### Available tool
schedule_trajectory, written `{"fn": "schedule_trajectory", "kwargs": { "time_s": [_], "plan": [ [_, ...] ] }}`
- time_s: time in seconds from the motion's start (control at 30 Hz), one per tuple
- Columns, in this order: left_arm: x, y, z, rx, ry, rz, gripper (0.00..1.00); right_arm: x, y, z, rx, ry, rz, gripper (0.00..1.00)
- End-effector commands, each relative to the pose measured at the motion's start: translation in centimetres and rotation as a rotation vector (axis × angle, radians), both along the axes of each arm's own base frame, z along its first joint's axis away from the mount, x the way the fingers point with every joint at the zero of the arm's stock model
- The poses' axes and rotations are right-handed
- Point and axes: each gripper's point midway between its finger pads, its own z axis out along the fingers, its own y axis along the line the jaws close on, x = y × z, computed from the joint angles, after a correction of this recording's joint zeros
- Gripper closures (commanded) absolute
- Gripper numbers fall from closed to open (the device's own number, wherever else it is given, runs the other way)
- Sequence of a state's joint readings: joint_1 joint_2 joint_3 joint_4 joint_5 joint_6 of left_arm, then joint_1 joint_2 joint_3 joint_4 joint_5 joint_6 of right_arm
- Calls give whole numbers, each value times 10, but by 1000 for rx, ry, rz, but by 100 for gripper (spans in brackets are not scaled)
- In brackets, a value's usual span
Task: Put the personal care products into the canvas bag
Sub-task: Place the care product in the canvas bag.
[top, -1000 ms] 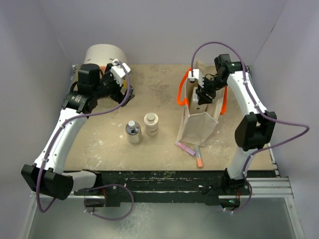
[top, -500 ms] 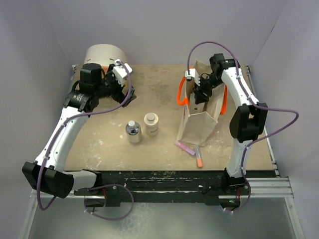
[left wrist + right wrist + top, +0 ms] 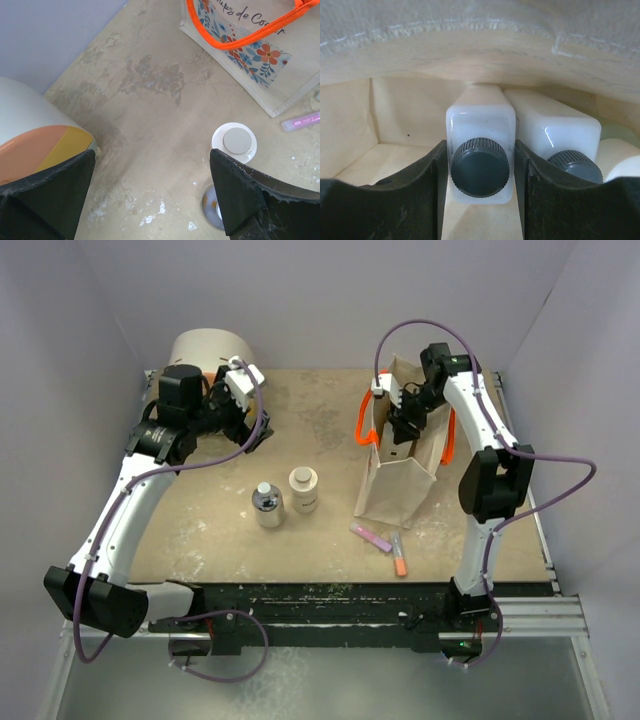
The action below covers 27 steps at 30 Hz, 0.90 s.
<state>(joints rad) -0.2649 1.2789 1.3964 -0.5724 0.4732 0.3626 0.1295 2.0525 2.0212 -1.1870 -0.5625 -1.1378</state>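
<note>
My right gripper [image 3: 405,428] is down inside the beige canvas bag [image 3: 395,488] with orange handles. In the right wrist view it [image 3: 480,167] is shut on a white bottle with a black cap [image 3: 480,150], a finger against each side. A second white bottle [image 3: 555,134] stands right beside it, and a cream cap [image 3: 622,160] shows at the far right. The clear-grey bottle [image 3: 266,505] and the squat cream jar [image 3: 303,488] stand on the table left of the bag. My left gripper [image 3: 248,432] is open and empty, above the table near the back left.
The round cream, orange and yellow drawer box [image 3: 205,352] stands at the back left, close to my left arm. A pink tube [image 3: 372,537] and an orange tube [image 3: 399,558] lie in front of the bag. The left wrist view shows the jar [image 3: 235,141] and the bag's flowered side [image 3: 250,55].
My right arm has shifted a little to the left and deeper over the bag with the bottle. The left arm has barely moved.
</note>
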Motion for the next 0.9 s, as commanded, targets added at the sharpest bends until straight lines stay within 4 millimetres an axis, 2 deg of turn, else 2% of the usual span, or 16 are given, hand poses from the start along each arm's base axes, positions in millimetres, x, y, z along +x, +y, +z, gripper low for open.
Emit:
{"fn": "schedule_trajectory", "kwargs": {
  "time_s": [0.0, 0.3, 0.87],
  "plan": [
    [-3, -5, 25, -17, -63, -34, 1, 40, -12, 37, -37, -216, -42, 70],
    [-4, -4, 25, -14, -66, -37, 1, 43, -16, 46, -53, -245, -71, 51],
    [-9, -3, 28, -7, -77, -39, 1, 51, -20, 73, -54, -329, -113, 42]
  ]
}}
